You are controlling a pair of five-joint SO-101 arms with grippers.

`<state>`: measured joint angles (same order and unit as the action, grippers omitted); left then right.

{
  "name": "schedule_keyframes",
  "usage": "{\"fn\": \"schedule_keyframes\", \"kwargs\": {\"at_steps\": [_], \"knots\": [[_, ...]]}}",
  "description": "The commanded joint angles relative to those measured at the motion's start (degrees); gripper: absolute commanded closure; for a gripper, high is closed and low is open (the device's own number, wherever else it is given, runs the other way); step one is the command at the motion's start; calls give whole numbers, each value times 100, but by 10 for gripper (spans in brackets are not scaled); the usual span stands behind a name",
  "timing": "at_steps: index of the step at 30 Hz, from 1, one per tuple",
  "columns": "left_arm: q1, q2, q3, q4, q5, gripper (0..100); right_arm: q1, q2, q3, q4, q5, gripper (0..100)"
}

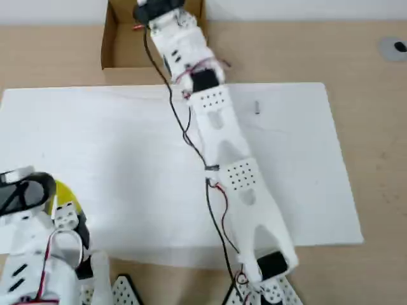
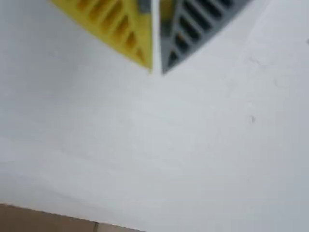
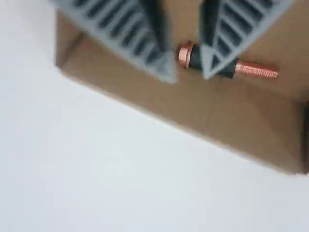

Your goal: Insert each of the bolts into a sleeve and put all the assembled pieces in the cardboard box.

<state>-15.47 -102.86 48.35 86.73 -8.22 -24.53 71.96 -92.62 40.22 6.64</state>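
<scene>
Bolt (image 3: 256, 71), one, in one sleeve (image 3: 195, 60), in one cardboard box (image 3: 145, 104).

High camera overhead, wrist cameras close above sheet (image 1: 95, 159)

Reads as matt brown cardboard on the box (image 3: 145, 106), shiny coppery threaded metal on the bolt (image 3: 253, 71), dull black on the sleeve (image 3: 195, 60), ribbed matt grey plastic on the right gripper (image 3: 188, 76), smooth white plastic on the arm (image 1: 235, 171), matt white paper on the sheet (image 1: 95, 146), pale wood on the table (image 1: 375, 127).
</scene>
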Motion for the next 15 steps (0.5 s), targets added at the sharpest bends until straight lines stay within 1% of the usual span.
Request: {"fn": "schedule_keyframes", "kwargs": {"at_steps": [1, 3, 6, 10, 12, 15], "knots": [[-79, -145, 18, 26, -413, 991, 189, -1481, -295, 2136, -88, 989], [-79, -171, 18, 70, -624, 991, 198, -1842, -295, 3147, -88, 989], [-79, -163, 18, 158, -695, 991, 198, -2325, -295, 4633, -123, 989], [-79, -163, 18, 202, -686, 991, 189, -2826, -295, 6233, -765, 989], [-79, -163, 18, 193, -677, 991, 356, -3037, -286, 6233, -1073, 989], [-70, -163, 26, 185, -668, 990, 532, -3451, -242, 6251, -1178, 989]]}}
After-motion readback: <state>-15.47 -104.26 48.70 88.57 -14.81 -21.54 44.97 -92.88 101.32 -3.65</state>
